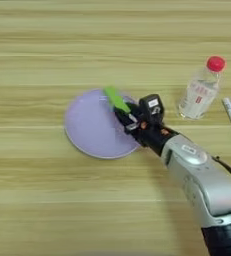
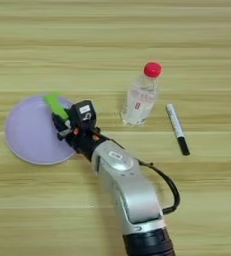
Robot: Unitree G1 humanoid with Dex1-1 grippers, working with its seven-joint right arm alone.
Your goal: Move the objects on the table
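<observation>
My right gripper (image 1: 124,114) is shut on the small bright green block (image 1: 117,99), holding it tilted over the right part of a lilac plate (image 1: 89,127). The same gripper (image 2: 62,123) and block (image 2: 54,105) show above the plate (image 2: 27,132) in the right eye view. The silver forearm (image 1: 197,172) reaches in from the bottom right. The clear red-capped bottle (image 1: 200,89) stands upright to the right of the gripper, apart from it. The white box with the red edge is hidden, with the gripper over where it lay on the plate.
A black and white marker pen (image 2: 177,129) lies on the table (image 1: 62,45) to the right of the bottle (image 2: 139,100). A black cable (image 2: 169,187) loops off the forearm.
</observation>
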